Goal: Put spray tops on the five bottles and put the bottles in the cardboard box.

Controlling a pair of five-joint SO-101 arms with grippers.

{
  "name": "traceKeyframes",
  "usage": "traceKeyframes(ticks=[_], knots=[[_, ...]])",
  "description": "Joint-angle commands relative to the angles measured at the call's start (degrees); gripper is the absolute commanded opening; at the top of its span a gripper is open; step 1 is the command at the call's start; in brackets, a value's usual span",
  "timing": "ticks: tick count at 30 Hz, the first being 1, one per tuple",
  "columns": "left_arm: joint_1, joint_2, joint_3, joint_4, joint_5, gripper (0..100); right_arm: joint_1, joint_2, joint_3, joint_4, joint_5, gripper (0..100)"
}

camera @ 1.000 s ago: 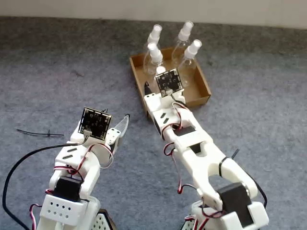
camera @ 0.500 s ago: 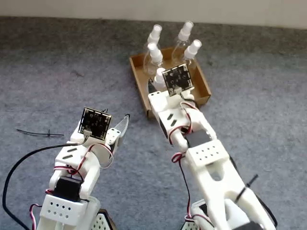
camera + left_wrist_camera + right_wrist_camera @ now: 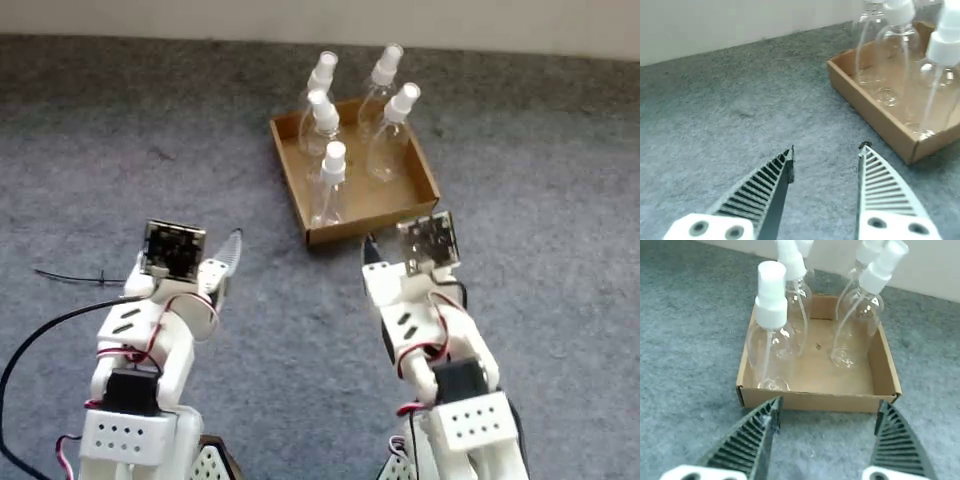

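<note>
Grey carpet covers the bench (image 3: 120, 150), with a pale wall along its far edge. Straight ahead of the right hand (image 3: 830, 405), just beyond its fingertips, sits the shallow cardboard box (image 3: 352, 232). Five clear spray bottles (image 3: 328, 195) stand upright inside it, each wearing a white spray top (image 3: 333, 160). One bottle stands near the box wall closest to this hand and four stand behind it; the bases of the two farthest are hard to make out. The right hand is released, fingers spread wide, grasping nothing. The left hand (image 3: 826, 150) hovers low over bare carpet, also released and empty. From it, the box lies ahead and off to the right, well apart from its fingertips. A thin black cable tie (image 3: 80, 277) lies on the carpet to the left of the left hand.
</note>
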Motion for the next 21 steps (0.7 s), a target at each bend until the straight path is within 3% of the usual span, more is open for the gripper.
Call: traceKeyframes(ticks=[1,7,12,21], knots=[[-10.24,-0.4,-3.12,-1.14,-0.44,19,2.86,-12.26,4.18,3.74,4.66,14.6],[-21.49,-0.4,-2.33,0.44,-0.53,17,6.37,-28.26,13.32,15.08,13.01,5.4],[-22.73,-0.4,-1.54,6.33,-6.77,0,8.57,-25.8,15.78,19.56,13.27,5.1],[-22.73,-0.4,12.53,5.27,-8.53,11,12.18,-27.12,24.22,24.92,13.36,5.1]])
